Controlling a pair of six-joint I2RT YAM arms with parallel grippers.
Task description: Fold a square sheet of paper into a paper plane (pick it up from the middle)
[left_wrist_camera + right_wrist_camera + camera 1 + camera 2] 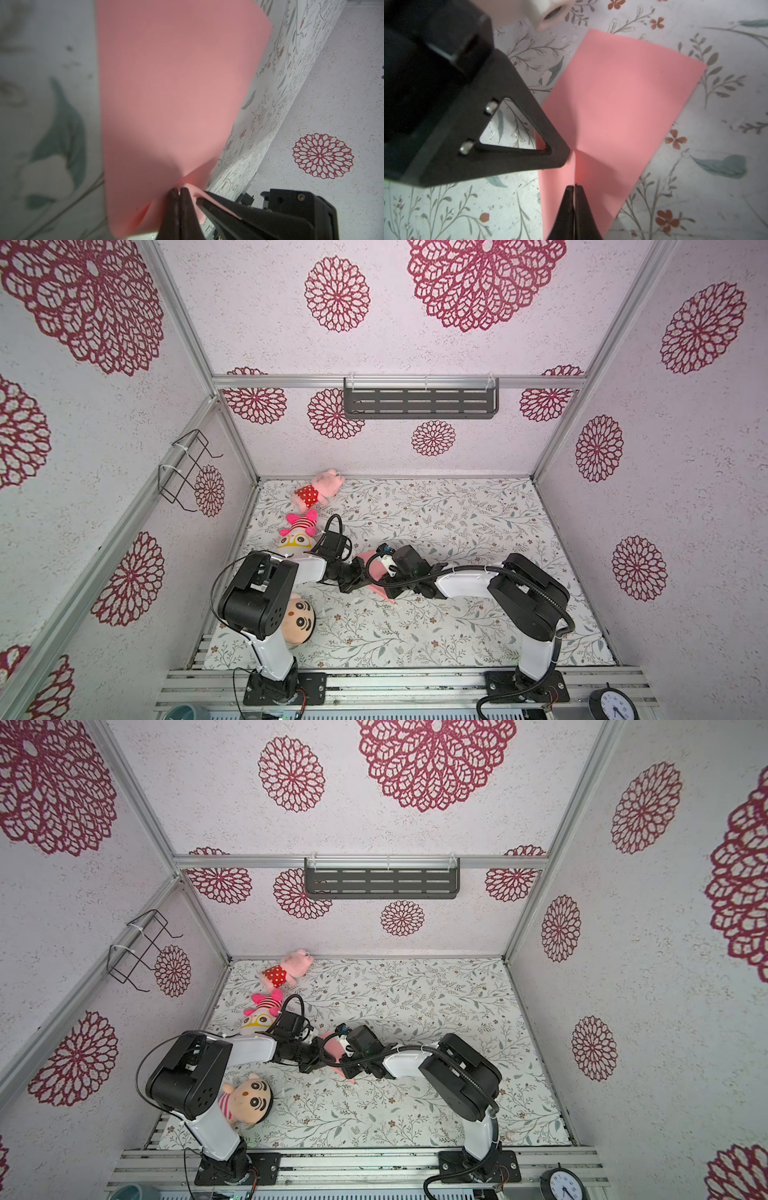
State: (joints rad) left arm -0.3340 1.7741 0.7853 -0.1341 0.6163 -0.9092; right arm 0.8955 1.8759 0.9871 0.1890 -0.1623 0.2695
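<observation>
So we're basically at the very start of this one. The square sheet of paper (616, 116) is still one plain pink sheet with no real folds in it, just a soft pucker running out from where it's pinched. It sits mid-table on the floral table mat (457, 522), between the two arms, and in both top views it's mostly hidden under the wrists, with only a pink sliver (374, 568) showing.

Both grippers have met on it. The left gripper (179, 190) has its jaws pressed together on a little raised ridge of paper, and the right gripper (574, 187) is just closing on the paper. In the left wrist view the right one's fingers sit just beside ours, so both pinches are close together around the middle of the sheet. Most of the sheet looks like it's lying on or just off the mat; we can't tell how much is lifted.

What's left, as we read it: pretty much everything. Get the sheet up, make the centre crease, fold the nose corners, then the wings.

The plush toys (318, 489) are off at the far left, well out of the way.
</observation>
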